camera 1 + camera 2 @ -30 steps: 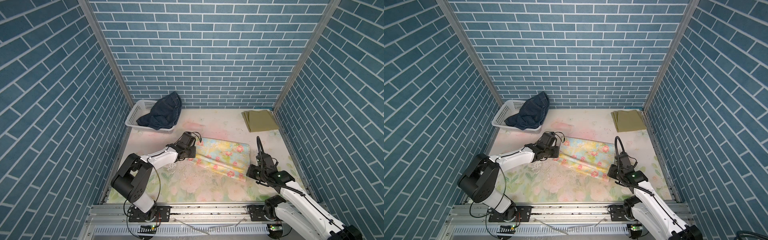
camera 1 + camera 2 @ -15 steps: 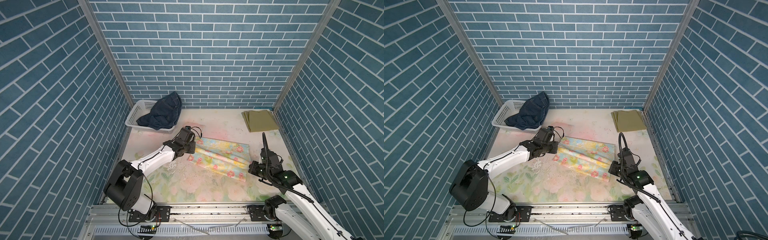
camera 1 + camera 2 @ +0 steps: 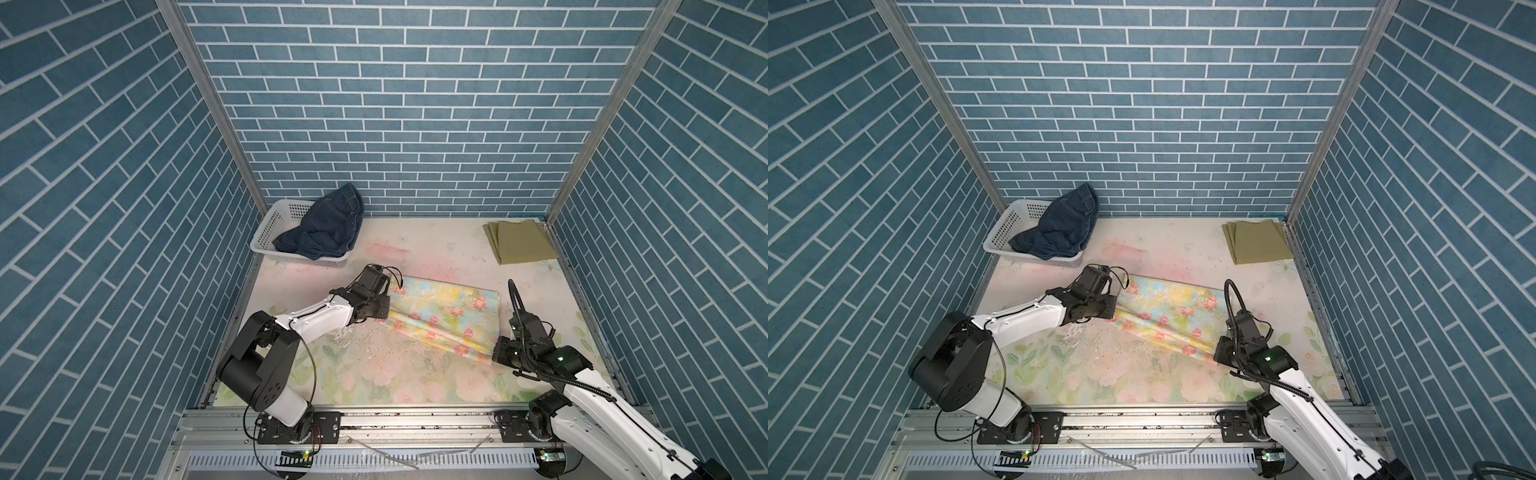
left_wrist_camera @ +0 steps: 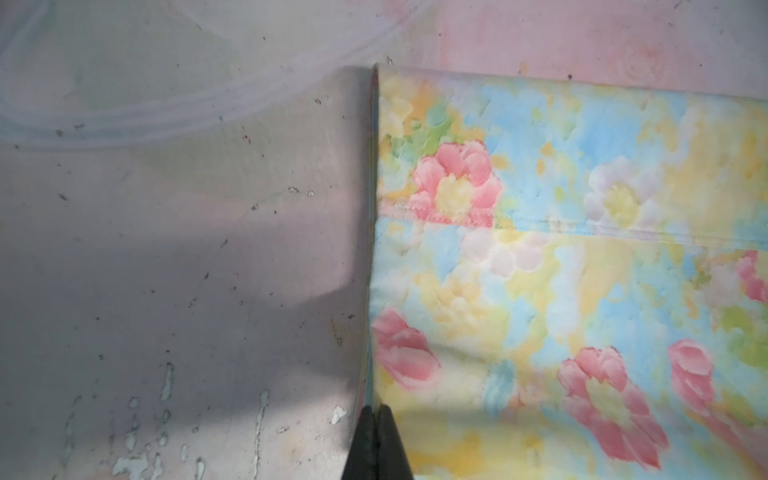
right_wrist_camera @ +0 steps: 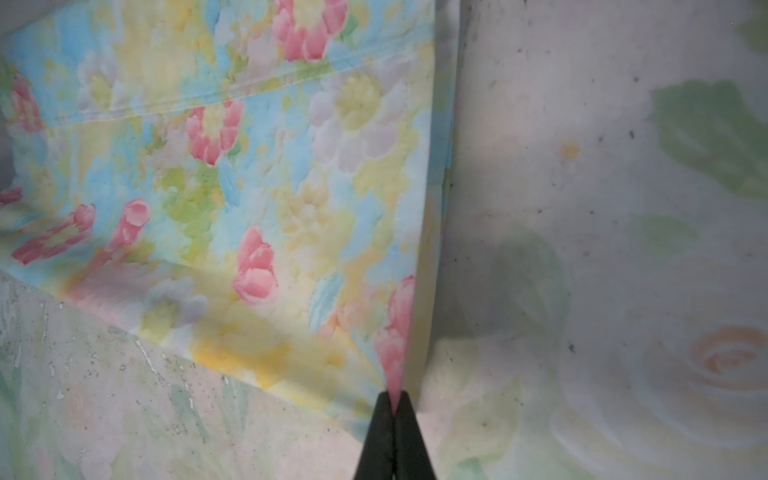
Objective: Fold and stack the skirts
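The pastel floral skirt [image 3: 446,316] [image 3: 1169,313] lies folded as a long strip mid-table. My left gripper [image 3: 384,309] [image 4: 376,411] is shut on its left edge. At the near right corner, my right gripper [image 3: 496,353] [image 5: 394,405] is shut on the cloth, which rises into the jaws. The olive-green skirt [image 3: 519,241] [image 3: 1258,241] lies folded flat at the back right. A dark denim skirt [image 3: 328,226] [image 3: 1063,230] is heaped in the basket.
The white perforated basket [image 3: 270,228] stands at the back left corner. Blue brick walls [image 3: 415,124] close in three sides. The table [image 3: 374,374] has a faded flower-print cover, and a metal rail [image 3: 415,419] runs along its front.
Both grippers stayed shut on the floral skirt's ends. The arms shifted a little back and returned, and the skirt lies about where it was.
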{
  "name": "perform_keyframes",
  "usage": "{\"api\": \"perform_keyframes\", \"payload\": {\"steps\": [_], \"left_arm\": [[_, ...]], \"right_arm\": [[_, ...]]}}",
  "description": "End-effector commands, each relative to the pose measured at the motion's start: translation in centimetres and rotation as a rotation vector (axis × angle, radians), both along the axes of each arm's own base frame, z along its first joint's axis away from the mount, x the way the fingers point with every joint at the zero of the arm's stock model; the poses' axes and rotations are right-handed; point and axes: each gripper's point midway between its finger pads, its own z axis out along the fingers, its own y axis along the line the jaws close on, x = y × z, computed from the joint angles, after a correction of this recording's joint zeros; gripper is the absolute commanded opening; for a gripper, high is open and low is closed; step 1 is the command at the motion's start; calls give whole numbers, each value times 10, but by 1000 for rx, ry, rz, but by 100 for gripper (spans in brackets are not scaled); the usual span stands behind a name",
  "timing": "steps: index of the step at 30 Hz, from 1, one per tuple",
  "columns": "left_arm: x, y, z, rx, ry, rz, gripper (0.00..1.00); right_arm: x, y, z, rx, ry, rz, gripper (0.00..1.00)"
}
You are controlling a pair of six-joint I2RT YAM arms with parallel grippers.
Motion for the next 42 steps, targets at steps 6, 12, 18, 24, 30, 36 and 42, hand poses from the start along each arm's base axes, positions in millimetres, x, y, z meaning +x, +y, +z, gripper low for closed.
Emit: {"api": "perform_keyframes", "payload": {"steps": [6,12,18,24,30,36,42], "left_arm": [[-4,17,-5,50,30,53,33],[9,5,18,13,-9,41,60],[22,-8,16,2,-8,14,68],[32,-18,-6,24,39,-11,70],[38,-20,-31,25,102,-10,70],[31,-21,-48,-2,156,-11,64],[13,-16,-67,13,244,-11,56]], "right_arm": [[-2,-9,3,-44,20,-44,49],[14,-4,23,-32,-23,-50,62],[35,7,30,-11,-42,-63,69],[52,16,23,39,-26,-82,71],[57,15,13,31,-1,-92,71],[60,15,1,26,19,-97,72],[64,17,-5,19,33,-94,71]]}}
